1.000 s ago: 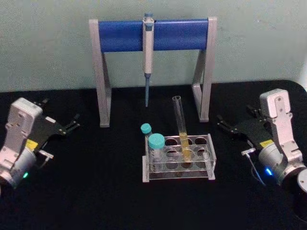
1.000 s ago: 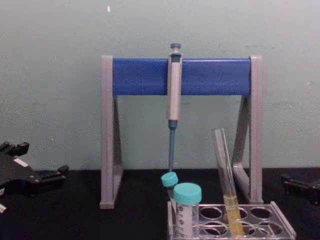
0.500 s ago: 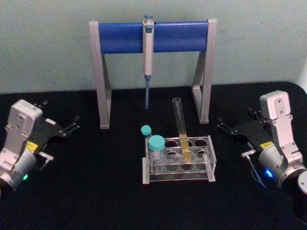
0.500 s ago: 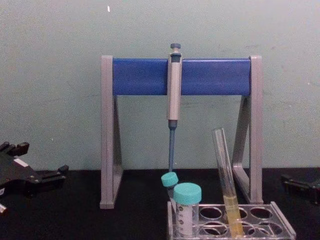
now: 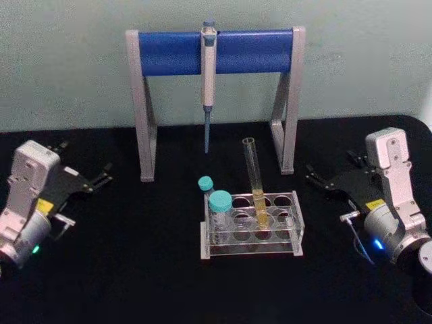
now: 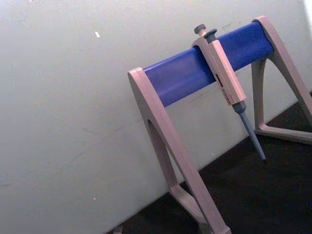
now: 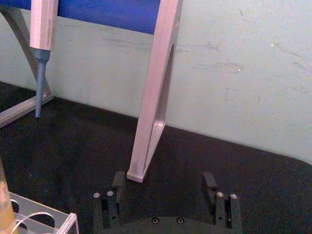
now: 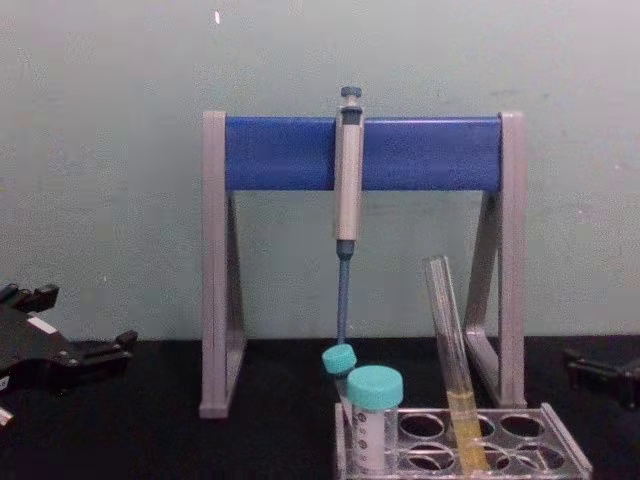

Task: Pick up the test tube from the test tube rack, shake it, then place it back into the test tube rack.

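Black table: test tube leans in test tube rack w/ left gripper & right gripper both open, empty.

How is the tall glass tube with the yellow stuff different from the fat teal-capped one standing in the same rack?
The test tube is long, slim and open-topped, rising well above the test tube rack; the front teal-capped tube is shorter, wider and closed by a cap. The test tube holds yellow liquid low down and leans; no coloured liquid shows in the capped tube, which stands nearly upright. Both are clear and sit in the rack's holes.
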You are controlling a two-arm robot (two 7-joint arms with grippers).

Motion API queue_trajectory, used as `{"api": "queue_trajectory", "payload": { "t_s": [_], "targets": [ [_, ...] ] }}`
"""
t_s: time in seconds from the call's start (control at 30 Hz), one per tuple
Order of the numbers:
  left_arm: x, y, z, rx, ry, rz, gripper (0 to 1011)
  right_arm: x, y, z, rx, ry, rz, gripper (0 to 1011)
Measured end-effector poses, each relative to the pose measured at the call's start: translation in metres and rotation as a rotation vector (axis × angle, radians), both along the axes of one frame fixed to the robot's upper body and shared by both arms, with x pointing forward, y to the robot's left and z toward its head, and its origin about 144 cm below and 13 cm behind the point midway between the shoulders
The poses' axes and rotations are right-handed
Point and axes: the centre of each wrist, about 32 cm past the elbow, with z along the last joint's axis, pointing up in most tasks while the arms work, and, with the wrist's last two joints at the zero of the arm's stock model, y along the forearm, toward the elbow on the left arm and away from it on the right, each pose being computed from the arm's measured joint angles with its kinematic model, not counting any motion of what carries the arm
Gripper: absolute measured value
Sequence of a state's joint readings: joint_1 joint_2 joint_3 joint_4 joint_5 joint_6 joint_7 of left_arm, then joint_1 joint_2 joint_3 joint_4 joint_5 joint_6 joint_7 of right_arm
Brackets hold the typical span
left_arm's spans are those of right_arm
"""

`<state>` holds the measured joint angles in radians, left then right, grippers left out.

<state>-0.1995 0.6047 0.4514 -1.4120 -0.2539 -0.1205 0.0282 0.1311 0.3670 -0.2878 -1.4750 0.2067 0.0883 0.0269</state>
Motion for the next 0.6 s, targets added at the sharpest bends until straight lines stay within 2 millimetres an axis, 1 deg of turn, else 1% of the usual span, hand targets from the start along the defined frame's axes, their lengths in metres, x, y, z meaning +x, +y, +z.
{"api": "queue_trajectory", "payload": {
  "t_s": [0.6],
  "targets": [
    [0.0,0.0,0.0,0.0,0.0,0.0,1002,0.0,0.0,0.0,0.0,0.0,0.0,1000]
  ]
}}
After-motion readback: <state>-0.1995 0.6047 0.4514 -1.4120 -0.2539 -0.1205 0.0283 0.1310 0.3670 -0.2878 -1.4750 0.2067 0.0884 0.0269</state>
